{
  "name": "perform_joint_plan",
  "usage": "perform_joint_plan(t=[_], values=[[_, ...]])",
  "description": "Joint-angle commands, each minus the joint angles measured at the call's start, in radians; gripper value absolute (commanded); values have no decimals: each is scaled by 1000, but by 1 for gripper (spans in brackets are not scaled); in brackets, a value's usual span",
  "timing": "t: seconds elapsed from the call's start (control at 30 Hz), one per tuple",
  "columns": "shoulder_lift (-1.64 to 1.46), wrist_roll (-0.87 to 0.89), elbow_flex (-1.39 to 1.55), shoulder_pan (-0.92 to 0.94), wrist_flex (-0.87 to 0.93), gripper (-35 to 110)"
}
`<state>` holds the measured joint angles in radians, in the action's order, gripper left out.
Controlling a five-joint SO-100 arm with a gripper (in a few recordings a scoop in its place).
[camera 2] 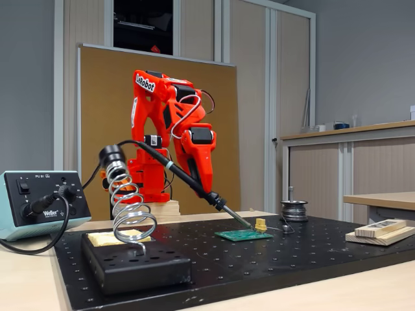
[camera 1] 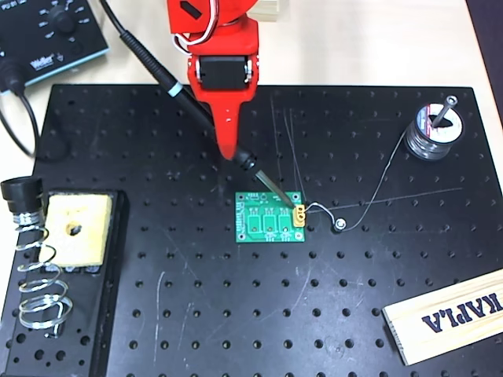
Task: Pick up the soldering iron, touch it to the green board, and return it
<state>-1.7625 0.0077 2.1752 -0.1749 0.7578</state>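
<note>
My red gripper (camera 1: 233, 151) is shut on the soldering iron (camera 1: 169, 85), a slim black handle with a light band and a black cable trailing to the upper left. The iron slants down to the right, and its metal tip rests at the green board's (camera 1: 267, 221) upper right corner, right by the yellow connector (camera 1: 299, 213). In the fixed view the gripper (camera 2: 207, 189) holds the soldering iron (camera 2: 178, 173) low on the handle, with the tip down at the green board (camera 2: 243, 235), which lies flat on the black perforated plate (camera 1: 196, 314).
The coil-spring stand (camera 1: 38, 279) with a yellow sponge (camera 1: 75, 228) sits at the plate's left edge. A soldering station (camera 1: 47, 35) stands at the upper left. A solder spool (camera 1: 431, 133) with loose wire is at the right, and a wooden block (camera 1: 448, 314) at the lower right.
</note>
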Motion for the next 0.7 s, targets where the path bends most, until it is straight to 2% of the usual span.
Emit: perform_joint_plan(t=[0.0, 0.67], values=[[-11, -17, -46, -12, 11, 0], [23, -37, -81, -3, 15, 0]])
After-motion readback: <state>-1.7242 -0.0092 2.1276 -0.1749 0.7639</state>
